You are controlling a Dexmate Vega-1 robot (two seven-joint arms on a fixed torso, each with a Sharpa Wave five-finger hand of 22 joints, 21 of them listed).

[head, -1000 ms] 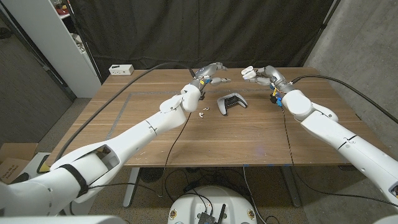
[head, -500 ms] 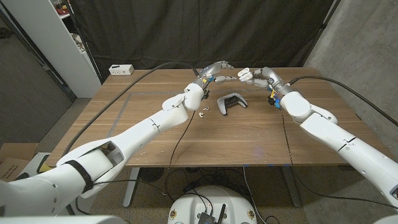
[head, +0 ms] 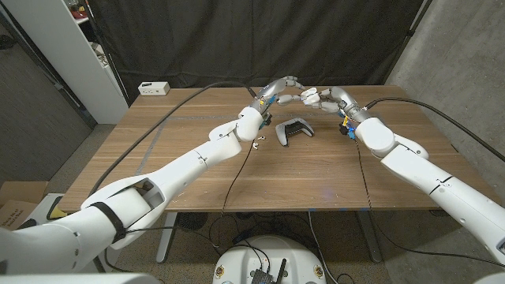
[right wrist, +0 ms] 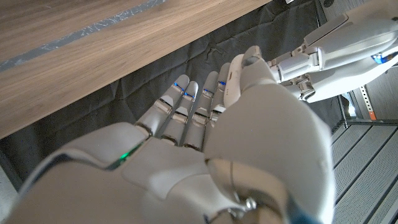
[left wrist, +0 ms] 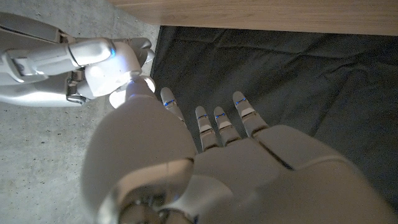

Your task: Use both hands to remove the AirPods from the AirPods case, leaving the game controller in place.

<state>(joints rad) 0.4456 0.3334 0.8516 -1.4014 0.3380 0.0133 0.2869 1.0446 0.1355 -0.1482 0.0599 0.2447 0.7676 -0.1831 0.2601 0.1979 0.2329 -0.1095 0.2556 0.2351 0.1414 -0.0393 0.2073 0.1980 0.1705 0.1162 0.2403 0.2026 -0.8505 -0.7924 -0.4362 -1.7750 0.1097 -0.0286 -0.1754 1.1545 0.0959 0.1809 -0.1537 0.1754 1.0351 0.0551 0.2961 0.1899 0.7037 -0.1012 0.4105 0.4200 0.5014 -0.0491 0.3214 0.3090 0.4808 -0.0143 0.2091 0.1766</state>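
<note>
Over the far middle of the table both hands meet in the air. My right hand holds a small white AirPods case in its fingertips. My left hand reaches across to it, fingers stretched and apart, thumb tip at the case. The left wrist view shows my left hand with the right hand beyond it. In the right wrist view, the left hand shows past my right hand. Below the hands, the black and white game controller lies on the table. Two white AirPods lie to its left.
The wooden table has tape lines on its left half. A thick black cable runs along the left arm and another along the right. A white box sits on the table's far left corner, near a white shelf.
My left hand has swung right and my right hand a little left, closing the gap until the fingertips meet at the case. The controller and the loose AirPods have not moved.
</note>
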